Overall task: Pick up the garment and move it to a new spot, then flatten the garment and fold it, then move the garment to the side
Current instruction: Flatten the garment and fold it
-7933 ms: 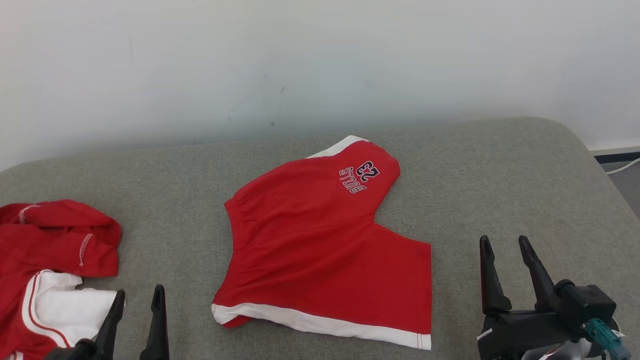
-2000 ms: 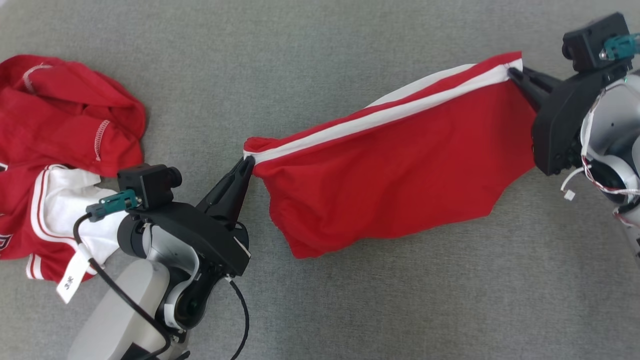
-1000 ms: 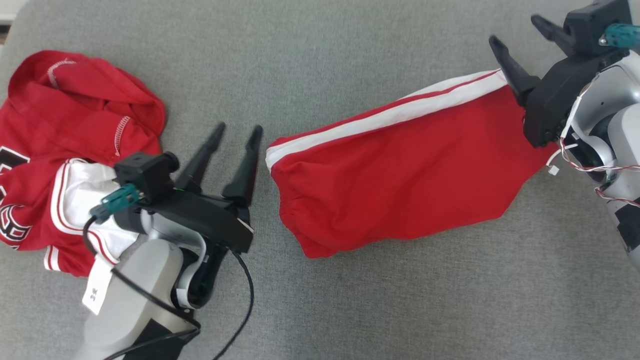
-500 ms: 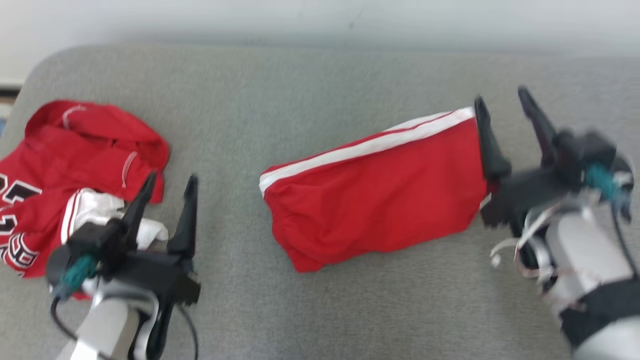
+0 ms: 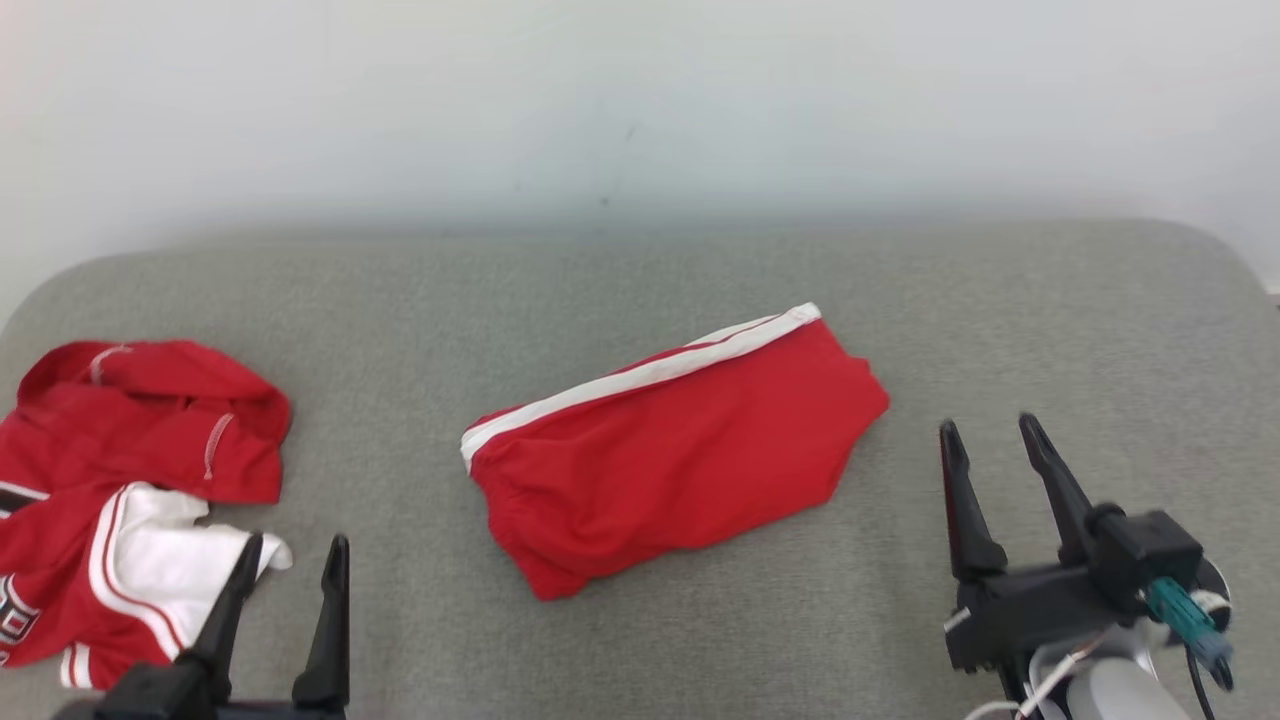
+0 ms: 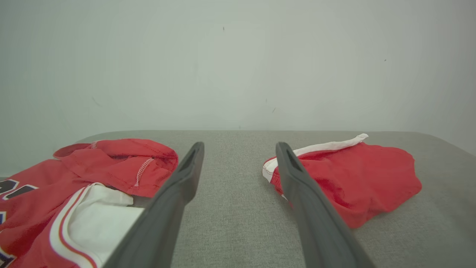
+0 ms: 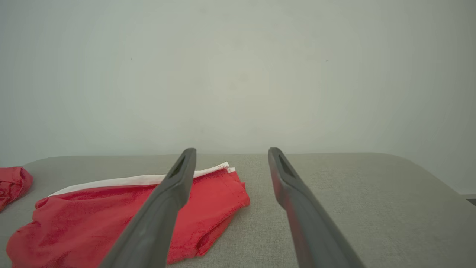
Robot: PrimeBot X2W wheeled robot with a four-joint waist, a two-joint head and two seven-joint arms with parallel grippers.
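folded red garment (image 5: 675,450), grey cushion (image 5: 640,290), crumpled jersey (image 5: 150,440)

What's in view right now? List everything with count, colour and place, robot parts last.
garment: one, red with a white stripe along its far edge, folded, middle of the padded surface, clear of both grippers.
heap of clothing: one heap, red and white with dark lettering, crumpled at the left end; how many pieces it holds I cannot tell.
padded surface: one, grey fabric, under everything.
wall: one, pale, behind the surface.
left gripper: one, dark fingers, open, lower left beside the heap.
right gripper: one, dark fingers, open, lower right, to the right of the garment.
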